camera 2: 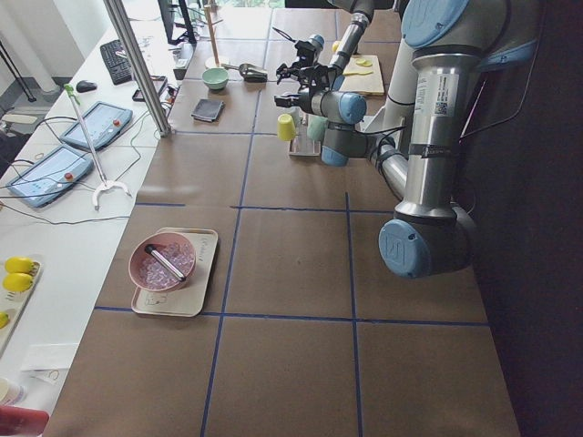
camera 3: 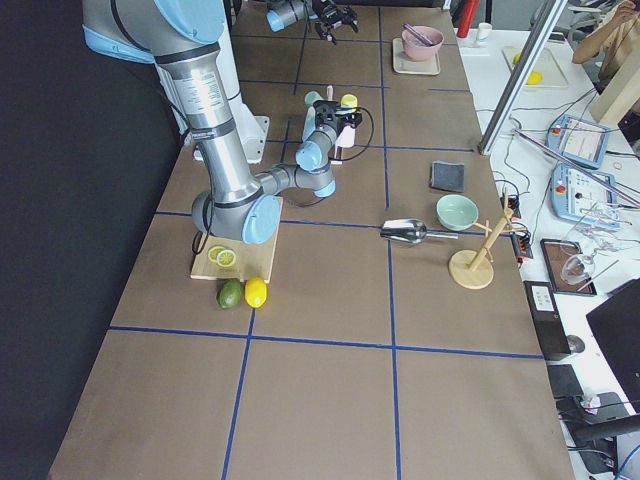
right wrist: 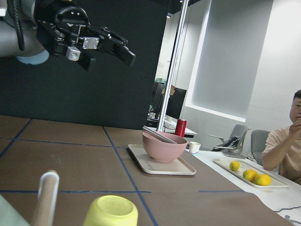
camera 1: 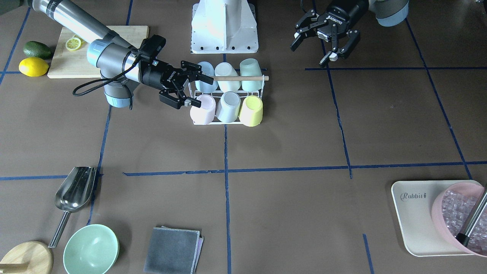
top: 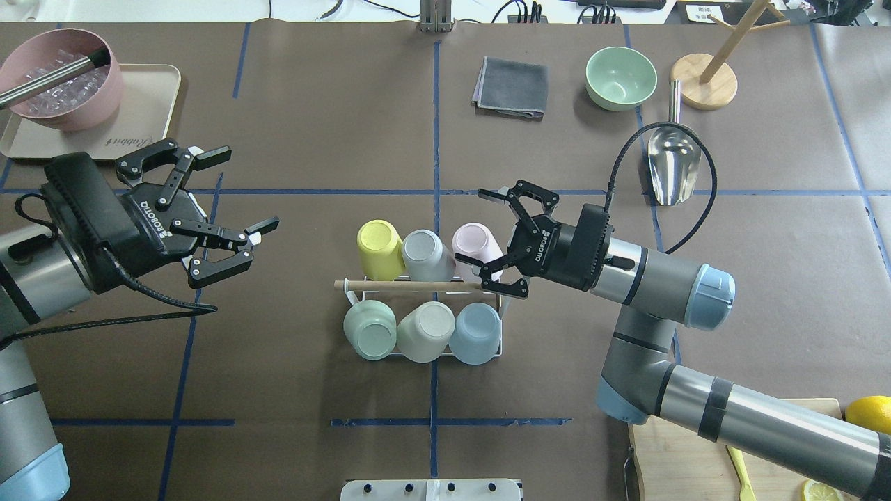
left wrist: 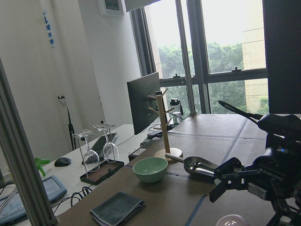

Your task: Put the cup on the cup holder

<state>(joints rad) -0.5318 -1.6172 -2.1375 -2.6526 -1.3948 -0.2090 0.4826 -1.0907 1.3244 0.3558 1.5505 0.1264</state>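
The cup holder [top: 407, 284], a white wire rack with a wooden rod [camera 1: 243, 78], stands mid-table and carries several upturned cups in two rows. The pink cup [top: 477, 240] [camera 1: 202, 110] sits at the rack's end nearest my right arm. My right gripper [top: 487, 240] [camera 1: 198, 90] is open and empty, its fingers spread over that end of the rack beside the pink cup. My left gripper [top: 247, 191] [camera 1: 312, 53] is open and empty, held above the table well to the rack's left. The yellow cup [right wrist: 111, 212] shows in the right wrist view.
A tray [top: 150, 115] with a pink bowl of ice [top: 62, 87] is at the far left. A grey cloth [top: 510, 87], green bowl [top: 621, 68], metal scoop [top: 672, 163] and wooden stand [top: 706, 87] are at the far right. A cutting board [camera 1: 99, 47], lemon [camera 1: 33, 66] and avocado [camera 1: 37, 49] lie by the right arm.
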